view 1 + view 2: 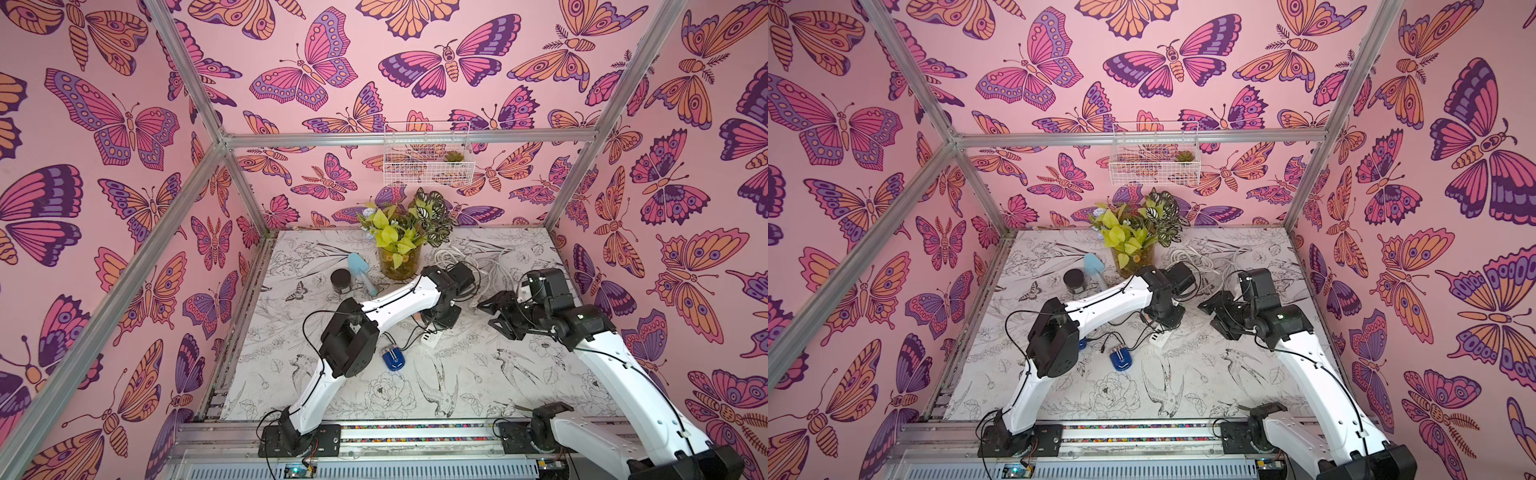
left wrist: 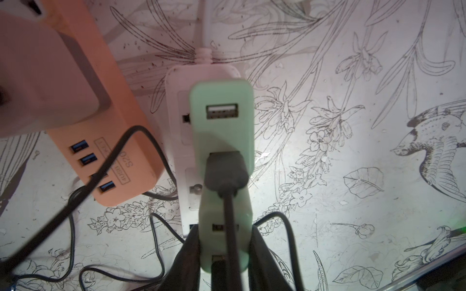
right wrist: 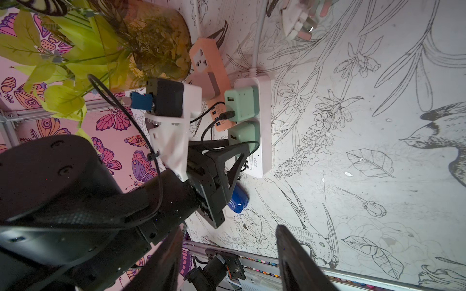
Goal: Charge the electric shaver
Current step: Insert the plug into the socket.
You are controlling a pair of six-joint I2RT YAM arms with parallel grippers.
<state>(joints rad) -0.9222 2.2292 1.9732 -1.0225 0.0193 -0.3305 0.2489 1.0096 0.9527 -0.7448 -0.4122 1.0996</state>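
In the left hand (image 2: 225,236), a mint charger (image 2: 210,247), half hidden.

Both top views look down from high above the near edge of the worktop (image 1: 478,374) toward its far edge, taking in all of it, while my left wrist camera hangs close over the white power strip (image 2: 176,83), which my right wrist camera shares from farther back.
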